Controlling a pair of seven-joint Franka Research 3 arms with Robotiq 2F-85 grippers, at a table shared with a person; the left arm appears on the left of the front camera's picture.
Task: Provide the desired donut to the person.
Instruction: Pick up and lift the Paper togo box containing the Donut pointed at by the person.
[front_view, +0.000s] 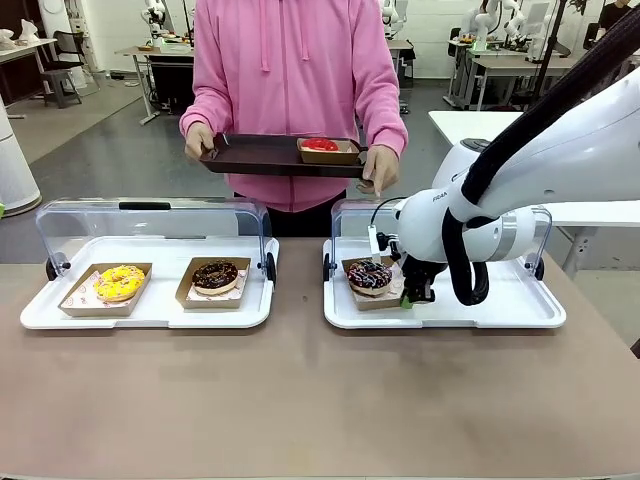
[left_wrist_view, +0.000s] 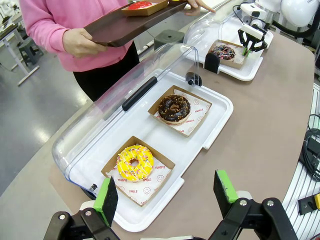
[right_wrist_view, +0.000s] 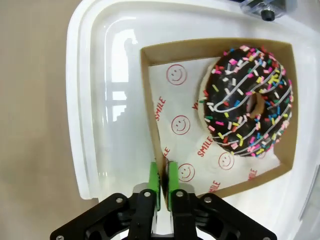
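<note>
A chocolate donut with coloured sprinkles (right_wrist_view: 247, 102) lies in a brown cardboard tray (right_wrist_view: 150, 90) on the right white tray (front_view: 500, 310). My right gripper (right_wrist_view: 163, 182) is shut on the near wall of that cardboard tray, its green pads pinching the edge. From the front the right gripper (front_view: 410, 298) stands just right of the donut (front_view: 370, 275). The person (front_view: 295, 70) in a pink hoodie holds a dark serving tray (front_view: 250, 155) at the far side, with a red donut (front_view: 320, 145) in a cardboard tray on it. My left gripper (left_wrist_view: 165, 195) hangs open above the near table edge.
The left white tray (front_view: 150, 315) carries a yellow donut (front_view: 120, 282) and a chocolate donut (front_view: 215, 276), each in a cardboard tray. Clear lids (front_view: 150, 220) stand raised behind both white trays. Bare table runs along the front.
</note>
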